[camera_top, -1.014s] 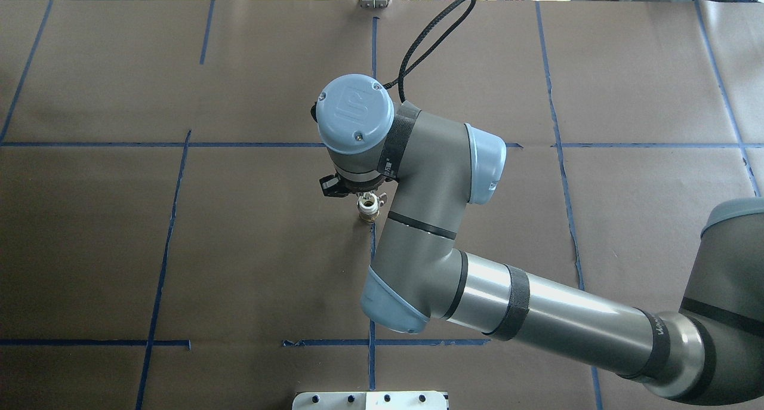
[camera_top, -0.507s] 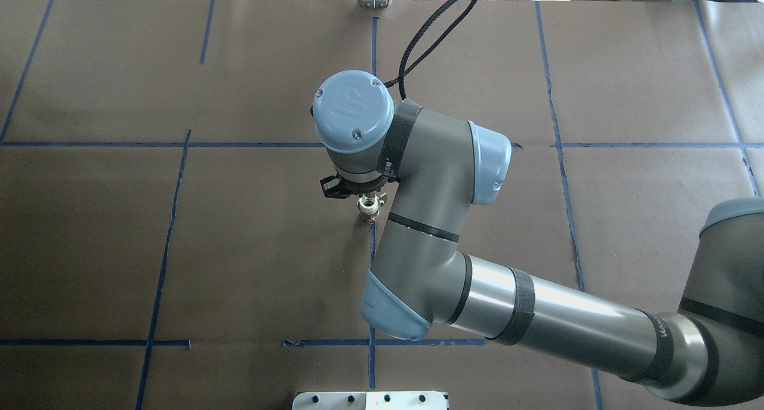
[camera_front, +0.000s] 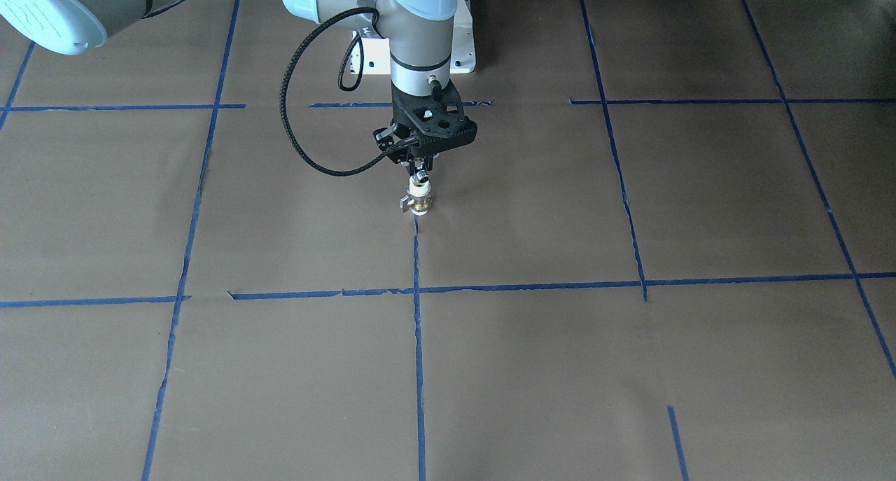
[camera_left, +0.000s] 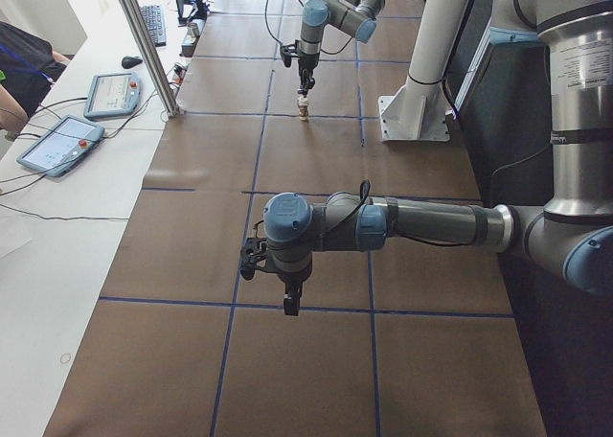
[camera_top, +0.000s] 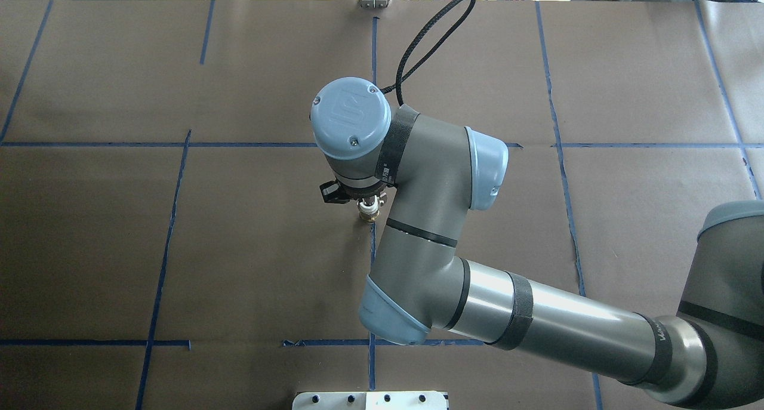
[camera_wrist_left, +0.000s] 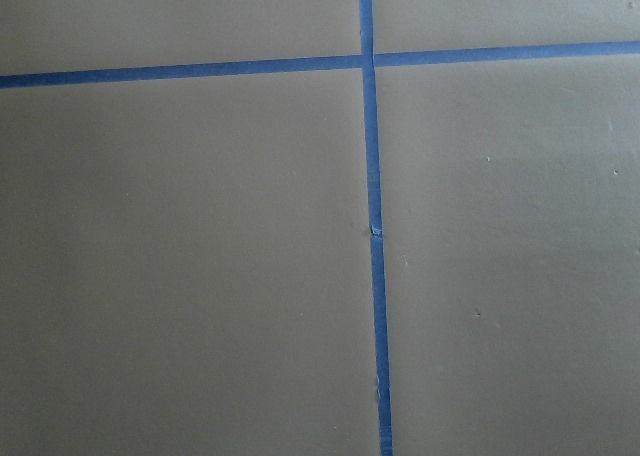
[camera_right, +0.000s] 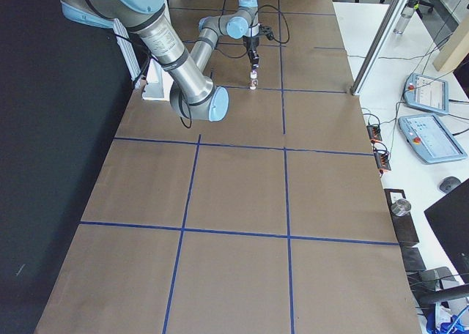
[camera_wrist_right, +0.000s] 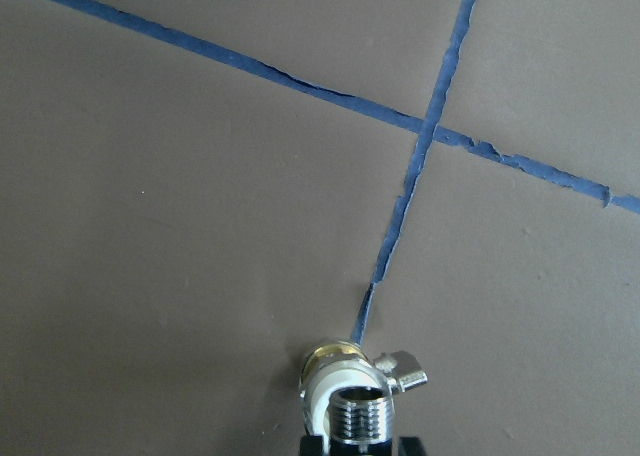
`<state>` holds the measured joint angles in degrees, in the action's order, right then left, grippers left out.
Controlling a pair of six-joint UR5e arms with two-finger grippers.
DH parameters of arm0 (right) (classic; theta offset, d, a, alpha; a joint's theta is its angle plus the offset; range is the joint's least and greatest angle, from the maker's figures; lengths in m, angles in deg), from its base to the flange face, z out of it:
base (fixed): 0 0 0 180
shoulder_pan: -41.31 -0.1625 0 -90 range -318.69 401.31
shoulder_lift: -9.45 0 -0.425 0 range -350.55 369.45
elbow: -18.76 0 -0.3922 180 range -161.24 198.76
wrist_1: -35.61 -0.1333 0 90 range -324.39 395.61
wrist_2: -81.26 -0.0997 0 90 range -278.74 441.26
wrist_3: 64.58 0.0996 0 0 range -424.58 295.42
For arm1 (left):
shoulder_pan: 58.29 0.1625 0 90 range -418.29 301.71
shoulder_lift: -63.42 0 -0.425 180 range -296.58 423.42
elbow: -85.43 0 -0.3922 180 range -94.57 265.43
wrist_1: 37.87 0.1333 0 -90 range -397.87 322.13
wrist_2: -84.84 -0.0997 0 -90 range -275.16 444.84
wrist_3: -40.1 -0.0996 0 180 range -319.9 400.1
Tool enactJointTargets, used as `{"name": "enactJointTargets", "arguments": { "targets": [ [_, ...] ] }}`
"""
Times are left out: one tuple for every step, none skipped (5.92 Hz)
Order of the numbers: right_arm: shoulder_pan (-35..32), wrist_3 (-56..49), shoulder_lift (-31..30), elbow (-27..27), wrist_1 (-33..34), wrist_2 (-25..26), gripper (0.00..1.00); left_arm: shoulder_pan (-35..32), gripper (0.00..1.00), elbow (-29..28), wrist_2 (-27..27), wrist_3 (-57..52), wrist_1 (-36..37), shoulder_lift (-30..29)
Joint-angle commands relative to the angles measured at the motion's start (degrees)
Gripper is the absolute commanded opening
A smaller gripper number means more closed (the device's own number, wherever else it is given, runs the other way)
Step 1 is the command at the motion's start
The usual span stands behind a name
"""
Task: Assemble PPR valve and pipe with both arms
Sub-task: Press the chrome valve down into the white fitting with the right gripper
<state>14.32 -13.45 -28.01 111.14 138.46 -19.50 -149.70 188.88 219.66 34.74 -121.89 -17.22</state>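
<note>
Overhead exterior, checked against a second ago: on the brown worktop (camera_top: 119, 249), only a small change. Finds the right arm (camera_top: 537, 320) with its wrist cap slid slightly toward the near edge and its elbow cap lower in frame, with what sits under the wrist barely shifted. Reads as a fine seating or twisting adjustment, not a carry, so probably mid-mating or close to done, with tightness unconfirmed. Pose: comes in from that view's right, with the forearm long and low toward the centre line and the wrist folded over so the tool points straight down. Exterior left puts the left arm (camera_left: 421, 224) stretched low over the worktop, well apart from the parts, with the left end effector (camera_left: 290, 303) aimed down. Cannot tell whether open or closed. No fingers in the left wrist view, just worktop and tape. Front-facing view puts the right end effector (camera_front: 418, 167) directly above the stack with the fingers drawn in narrow. Below it finds the PPR valve (camera_front: 420, 202) upright, seemingly resting on the worktop at the end of a blue tape line (camera_wrist_right: 400, 216), lever sticking sideways. Right wrist view catches black fingertips closed either side of the pipe (camera_wrist_right: 358, 414), threaded chrome mouth toward the lens, sitting on the valve's white top end.
</note>
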Motion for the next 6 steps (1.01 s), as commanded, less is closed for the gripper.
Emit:
{"name": "enactJointTargets", "arguments": {
  "targets": [
    [0.35, 0.02, -0.07, -0.18, -0.02, 0.03, 0.0, 0.0, 1.0, 0.0, 0.0, 0.0, 0.0, -0.14],
    [0.52, 0.02, 0.02, -0.44, -0.02, 0.03, 0.0, 0.0, 1.0, 0.0, 0.0, 0.0, 0.0, -0.14],
    [0.53, 0.02, -0.07, -0.7, -0.02, 0.47, 0.0, 0.0, 1.0, 0.0, 0.0, 0.0, 0.0, -0.14],
    [0.53, -0.07, 0.1, -0.88, -0.02, 0.65, 0.0, 0.0, 1.0, 0.0, 0.0, 0.0, 0.0, -0.14],
    [0.53, -0.15, 0.19, -0.97, -0.02, 1.0, 0.0, 0.0, 1.0, 0.0, 0.09, 0.0, 0.0, -0.14],
    [0.53, -0.24, 0.19, -1.06, -0.02, 1.26, 0.0, 0.0, 1.0, 0.0, 0.09, 0.0, 0.0, -0.14]
  ]
}}
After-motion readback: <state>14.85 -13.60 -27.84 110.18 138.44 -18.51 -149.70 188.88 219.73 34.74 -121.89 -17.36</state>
